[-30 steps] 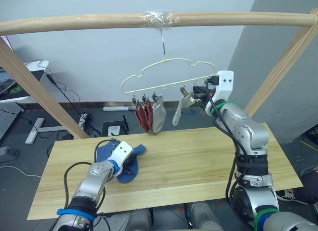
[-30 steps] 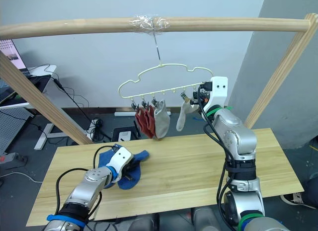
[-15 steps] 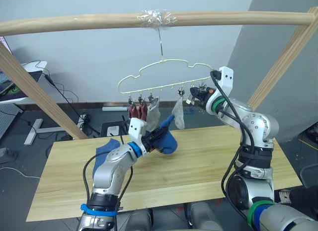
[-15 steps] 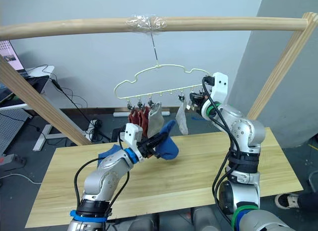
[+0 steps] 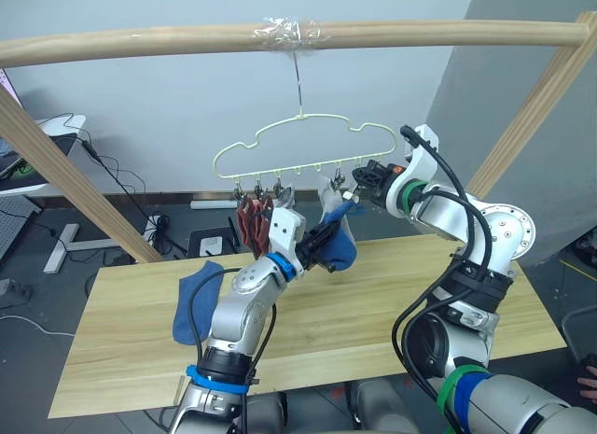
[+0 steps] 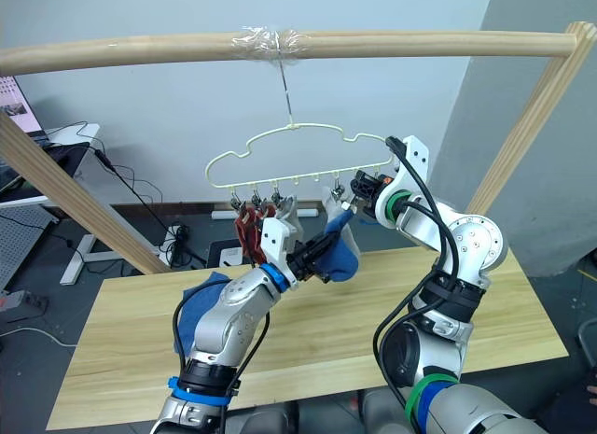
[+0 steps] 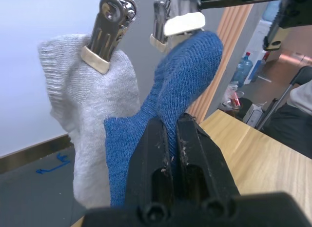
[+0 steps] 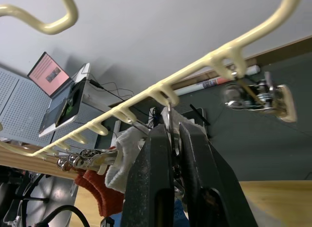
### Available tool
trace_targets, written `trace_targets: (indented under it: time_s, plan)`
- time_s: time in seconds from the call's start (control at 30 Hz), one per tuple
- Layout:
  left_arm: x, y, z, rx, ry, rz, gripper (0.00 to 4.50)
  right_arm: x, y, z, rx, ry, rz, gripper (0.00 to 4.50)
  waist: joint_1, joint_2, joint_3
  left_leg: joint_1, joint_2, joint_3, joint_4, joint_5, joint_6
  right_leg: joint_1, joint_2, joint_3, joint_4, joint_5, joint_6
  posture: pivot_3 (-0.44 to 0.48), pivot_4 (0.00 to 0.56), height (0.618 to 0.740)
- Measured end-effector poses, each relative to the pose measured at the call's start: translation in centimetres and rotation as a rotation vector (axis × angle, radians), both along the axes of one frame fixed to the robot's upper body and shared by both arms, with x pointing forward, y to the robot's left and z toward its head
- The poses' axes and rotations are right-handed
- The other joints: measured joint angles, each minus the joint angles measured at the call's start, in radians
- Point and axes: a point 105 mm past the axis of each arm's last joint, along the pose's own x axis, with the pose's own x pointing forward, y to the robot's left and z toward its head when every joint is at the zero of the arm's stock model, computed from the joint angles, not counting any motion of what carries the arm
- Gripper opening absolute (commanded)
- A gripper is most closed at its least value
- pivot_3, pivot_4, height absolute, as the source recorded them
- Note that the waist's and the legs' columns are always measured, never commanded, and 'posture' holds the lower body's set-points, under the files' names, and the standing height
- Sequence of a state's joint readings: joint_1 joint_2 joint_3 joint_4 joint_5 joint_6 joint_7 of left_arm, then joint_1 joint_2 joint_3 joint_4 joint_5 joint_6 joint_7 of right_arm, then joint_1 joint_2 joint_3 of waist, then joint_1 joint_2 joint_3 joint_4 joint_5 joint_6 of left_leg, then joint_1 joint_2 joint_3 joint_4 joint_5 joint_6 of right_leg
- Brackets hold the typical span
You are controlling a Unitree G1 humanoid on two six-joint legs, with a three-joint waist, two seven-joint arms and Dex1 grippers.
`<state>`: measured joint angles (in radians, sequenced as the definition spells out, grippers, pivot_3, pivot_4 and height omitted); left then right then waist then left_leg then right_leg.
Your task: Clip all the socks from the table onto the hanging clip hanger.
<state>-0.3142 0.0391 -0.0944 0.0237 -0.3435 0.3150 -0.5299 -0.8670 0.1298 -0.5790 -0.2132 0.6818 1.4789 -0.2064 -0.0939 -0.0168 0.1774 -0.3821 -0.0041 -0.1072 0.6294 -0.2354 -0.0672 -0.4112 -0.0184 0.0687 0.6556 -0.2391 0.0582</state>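
A pale-yellow clip hanger [image 5: 300, 118] hangs by its hook from the pole. My left gripper [image 5: 322, 243] is shut on a blue sock [image 7: 180, 85] and holds it up, its tip touching a metal clip [image 7: 179, 19]. My right gripper [image 5: 359, 187] is shut on that clip [image 8: 170, 120] under the hanger's bar [image 8: 195, 67]. Two rust-red socks [image 5: 250, 221] and a grey sock [image 7: 92, 119] hang from clips to the left. A second blue sock [image 5: 193, 303] lies on the table [image 5: 392, 313] at its left.
A thick wooden pole frame [image 5: 187, 37] spans above, with slanted legs [image 5: 65, 173] at both sides of the table. An unused clip [image 8: 258, 97] hangs at the hanger's right end. A desk with a laptop [image 5: 28, 154] and floor cables stand behind at the left.
My left arm has carried the blue sock up and to the right, to the clip that my right gripper holds. The hanger has swung a little to the left.
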Motion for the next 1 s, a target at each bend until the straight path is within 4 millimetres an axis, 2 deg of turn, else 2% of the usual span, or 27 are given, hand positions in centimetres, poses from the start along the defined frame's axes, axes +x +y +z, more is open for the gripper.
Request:
trace_targets:
  time_s: [0.7,0.83,1.0]
  plan:
    - [0.3,-1.3,0.9,0.037,-0.078,-0.037,0.03,0.0,-0.1,0.0,-0.001,0.007,-0.011,0.0,-0.009,0.0,0.0,-0.002,0.0,0.0,-0.001,0.0,0.0,0.0,0.0,0.0,-0.004,0.0,0.0,-0.102,0.131,0.74]
    - [0.4,-1.3,0.8,0.045,-0.077,-0.036,0.0,0.0,-0.1,0.0,-0.001,0.008,-0.01,1.27,-0.009,0.0,0.0,-0.002,0.0,0.0,-0.001,0.0,0.0,0.0,0.0,0.0,-0.006,0.0,0.001,-0.101,0.131,0.74]
    - [0.4,-1.5,1.1,0.044,-0.086,-0.042,0.0,0.0,-0.1,0.0,0.002,0.005,-0.006,3.12,-0.009,0.0,0.0,-0.003,0.0,0.0,-0.001,0.0,0.0,0.0,0.0,-0.001,-0.007,0.0,0.001,-0.104,0.132,0.74]
